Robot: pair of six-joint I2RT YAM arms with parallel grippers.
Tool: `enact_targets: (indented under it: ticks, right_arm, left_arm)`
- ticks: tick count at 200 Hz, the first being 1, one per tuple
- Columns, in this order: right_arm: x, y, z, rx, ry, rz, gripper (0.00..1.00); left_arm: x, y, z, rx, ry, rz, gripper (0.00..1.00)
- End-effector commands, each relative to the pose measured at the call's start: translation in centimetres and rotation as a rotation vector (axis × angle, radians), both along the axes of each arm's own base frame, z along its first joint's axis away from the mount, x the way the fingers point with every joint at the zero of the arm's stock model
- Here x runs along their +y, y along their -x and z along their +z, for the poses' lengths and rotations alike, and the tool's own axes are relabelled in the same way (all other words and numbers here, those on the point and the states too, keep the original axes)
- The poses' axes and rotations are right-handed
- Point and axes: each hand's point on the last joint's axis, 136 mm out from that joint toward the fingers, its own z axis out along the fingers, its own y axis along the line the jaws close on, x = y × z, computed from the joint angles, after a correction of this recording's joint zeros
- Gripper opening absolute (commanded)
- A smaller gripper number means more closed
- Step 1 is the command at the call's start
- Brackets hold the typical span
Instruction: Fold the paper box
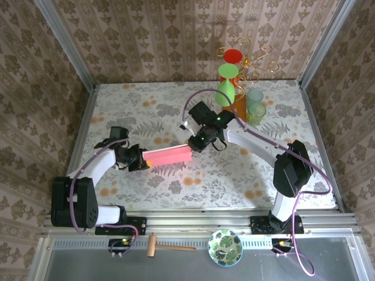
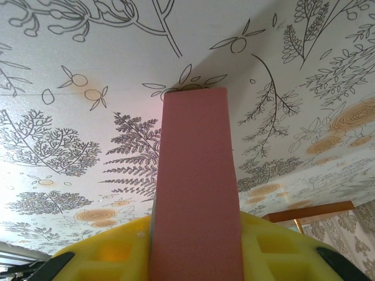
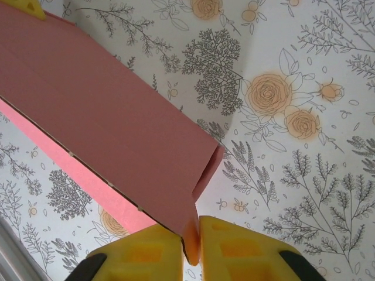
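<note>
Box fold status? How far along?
Done: the paper box is folded up into a slim long bar, not a flat sheet. In hand: the left gripper clamps one end and the right gripper pinches the edge of the other end. Left: the right-hand end looks open, with loose layers showing, so it probably needs tucking shut.
</note>
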Motion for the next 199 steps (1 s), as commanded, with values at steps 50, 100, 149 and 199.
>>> enact_targets:
  ticks: [50, 100, 149, 199]
  right_arm:
    - [0.0, 0.0, 0.4, 0.027, -0.019, -0.044, 0.01]
    - [-0.1, -0.1, 0.8, 0.061, -0.025, -0.183, 0.0]
    - [-0.4, -0.5, 1.1, 0.097, -0.042, -0.386, 0.0]
    - [-0.1, -0.5, 0.4, 0.04, -0.016, -0.435, 0.0]
  left_arm:
    - [1.5, 0.0, -1.5, 0.035, -0.085, 0.023, 0.18]
    - [1.2, -0.3, -1.7, 0.033, -0.066, 0.048, 0.18]
    - [1.1, -0.6, -1.9, 0.037, -0.057, 0.074, 0.18]
    - [0.8, -1.1, -2.0, 0.034, -0.036, 0.085, 0.21]
